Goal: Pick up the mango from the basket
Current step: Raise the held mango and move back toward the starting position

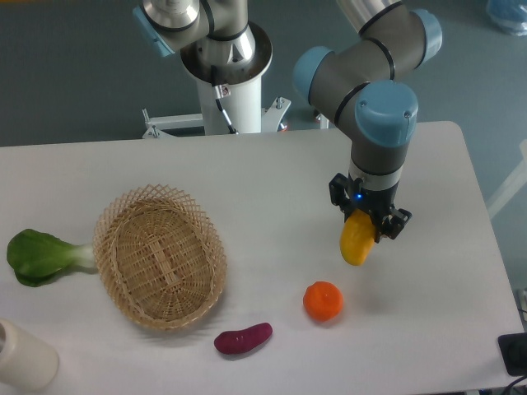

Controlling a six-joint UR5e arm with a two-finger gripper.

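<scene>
The white table [247, 177] had a wicker basket [160, 256] on the left, a bok choy [39, 256] just beside it, an orange [323, 301] and a purple eggplant [243, 338] (small one) near the front, plus a white cylinder [23, 358] at the corner.
</scene>
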